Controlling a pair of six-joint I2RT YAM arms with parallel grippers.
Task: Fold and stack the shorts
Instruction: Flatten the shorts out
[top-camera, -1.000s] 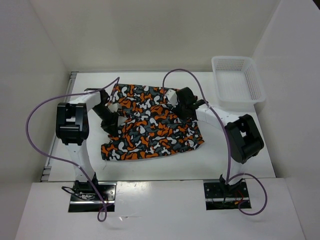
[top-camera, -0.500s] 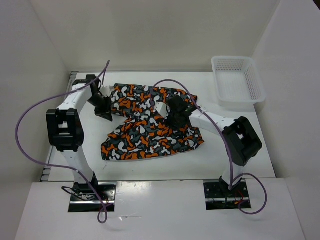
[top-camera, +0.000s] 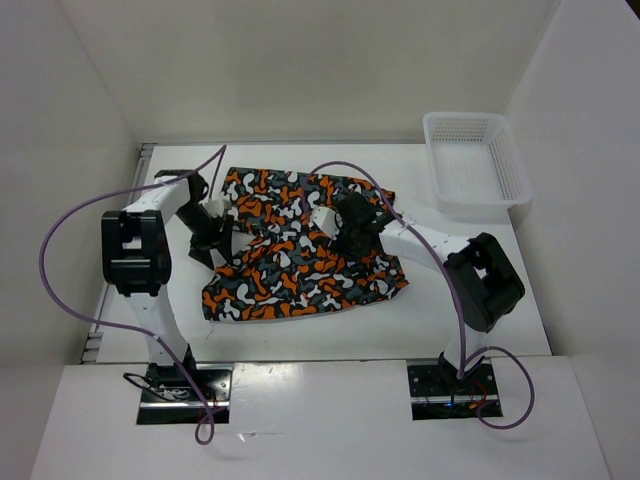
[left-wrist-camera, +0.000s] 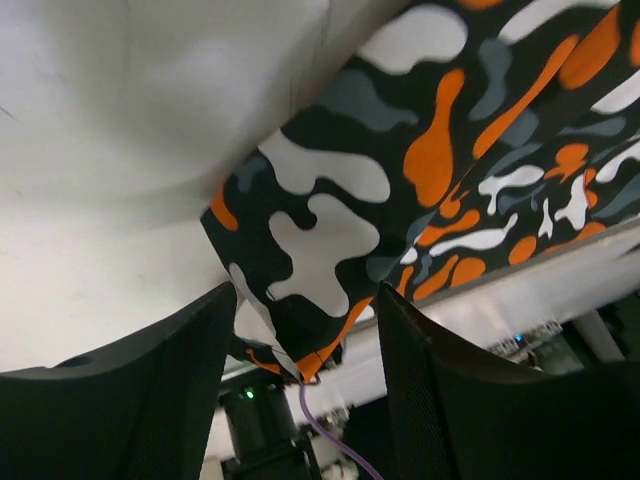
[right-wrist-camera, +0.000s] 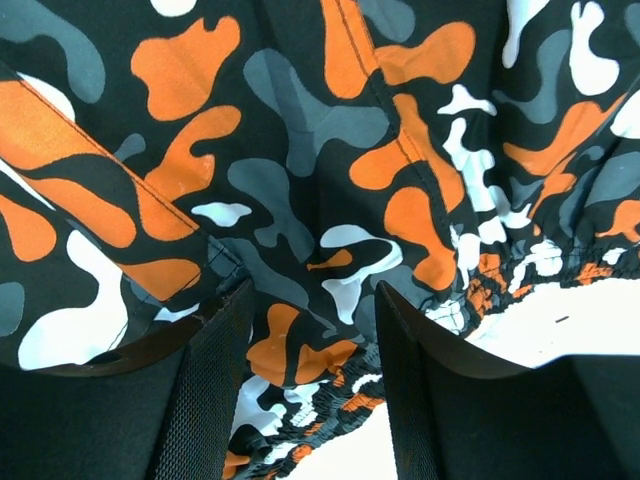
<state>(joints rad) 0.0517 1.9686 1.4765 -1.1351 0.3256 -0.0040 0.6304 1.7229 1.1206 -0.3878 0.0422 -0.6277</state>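
The shorts (top-camera: 300, 255), printed in orange, dark grey, white and black blotches, lie spread flat mid-table. My left gripper (top-camera: 212, 238) sits at their left edge. In the left wrist view it (left-wrist-camera: 305, 310) is open, and a loose corner of the shorts (left-wrist-camera: 330, 230) hangs in the gap without touching either finger. My right gripper (top-camera: 347, 228) hovers over the shorts' far right part. The right wrist view shows it (right-wrist-camera: 312, 300) open just above the fabric (right-wrist-camera: 300, 150), by the gathered waistband (right-wrist-camera: 520, 265), with bare table beyond.
A white mesh basket (top-camera: 475, 160) stands at the table's far right corner. White walls close in the table on three sides. Purple cables arc from both arms, the right one passing over the shorts' far edge.
My left gripper opened and ended up close to where it had been. My right gripper shifted left and nearer over the fabric, staying open.
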